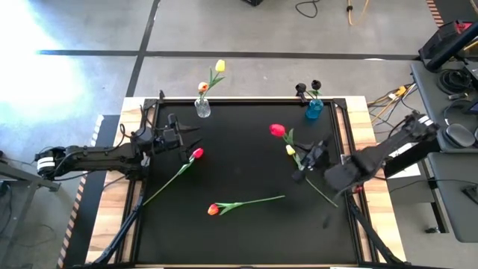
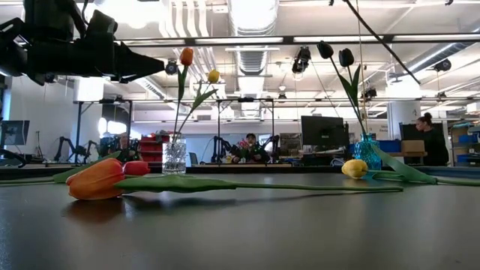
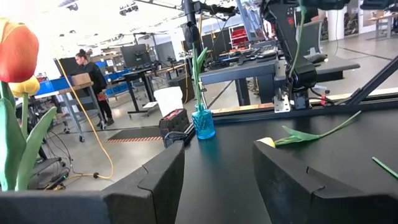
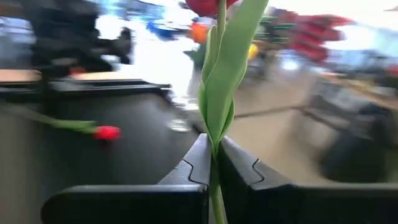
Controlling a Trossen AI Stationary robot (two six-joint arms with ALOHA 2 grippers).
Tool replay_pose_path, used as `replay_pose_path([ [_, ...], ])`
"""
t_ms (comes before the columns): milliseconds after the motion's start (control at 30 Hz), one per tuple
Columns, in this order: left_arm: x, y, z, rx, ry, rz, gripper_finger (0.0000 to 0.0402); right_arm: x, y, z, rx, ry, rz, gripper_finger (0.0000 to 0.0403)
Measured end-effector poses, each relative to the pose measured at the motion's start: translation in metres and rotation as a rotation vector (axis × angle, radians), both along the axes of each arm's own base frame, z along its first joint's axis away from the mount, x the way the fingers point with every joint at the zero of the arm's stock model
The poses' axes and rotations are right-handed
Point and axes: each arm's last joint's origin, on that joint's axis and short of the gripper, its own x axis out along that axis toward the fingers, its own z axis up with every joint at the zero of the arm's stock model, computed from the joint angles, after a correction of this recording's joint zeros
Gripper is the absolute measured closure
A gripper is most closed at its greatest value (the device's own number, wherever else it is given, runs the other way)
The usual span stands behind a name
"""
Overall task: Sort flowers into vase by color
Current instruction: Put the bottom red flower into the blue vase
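Your right gripper [image 1: 308, 158] sits over the right side of the black table [image 1: 246, 232], its fingers [image 4: 193, 163] pinched tight on the green stem of a red tulip [image 1: 278, 130]. In the right wrist view the stem runs straight up between the two fingers with its leaf folded around it, and the red head is at the top edge. From above, that head points toward the middle of the table, up and left of the gripper.

A yellow tulip [image 1: 290, 150] lies on the table just beside the same gripper, its stem [image 1: 323, 193] running off toward the right edge.

Your left gripper [image 1: 181, 135] hangs over the left side of the table with its jaws wide apart and nothing between them. Near it lies another red tulip [image 1: 197, 154], its stem trailing toward the front left corner. An orange tulip [image 1: 213, 209] lies across the front middle.

At the back edge, the clear vase [image 1: 202, 108] holds a yellow and an orange tulip, and the blue vase [image 1: 314, 109] holds two dark tulips [image 1: 308, 89]
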Motion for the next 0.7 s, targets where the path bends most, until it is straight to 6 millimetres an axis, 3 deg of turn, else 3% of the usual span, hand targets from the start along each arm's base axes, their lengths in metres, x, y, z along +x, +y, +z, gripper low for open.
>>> replay_pose_path([
  [133, 0.0, 0.0, 0.0, 0.002, 0.001, 0.0, 0.0228, -0.015, -0.02, 0.012, 0.048, -0.047, 0.204, 0.0393],
  [267, 0.0, 0.0, 0.0, 0.016, 0.006, 0.001, 0.0228, -0.023, -0.039, 0.021, -0.02, -0.073, 0.279, 0.0393],
  [533, 0.0, 0.0, 0.0, 0.037, 0.012, 0.003, 0.0228, -0.035, -0.051, 0.059, -0.346, -0.185, 0.176, 0.0392],
  [700, 0.0, 0.0, 0.001, 0.069, 0.016, 0.005, 0.0228, -0.048, -0.057, 0.077, -0.462, -0.208, 0.05, 0.0392],
])
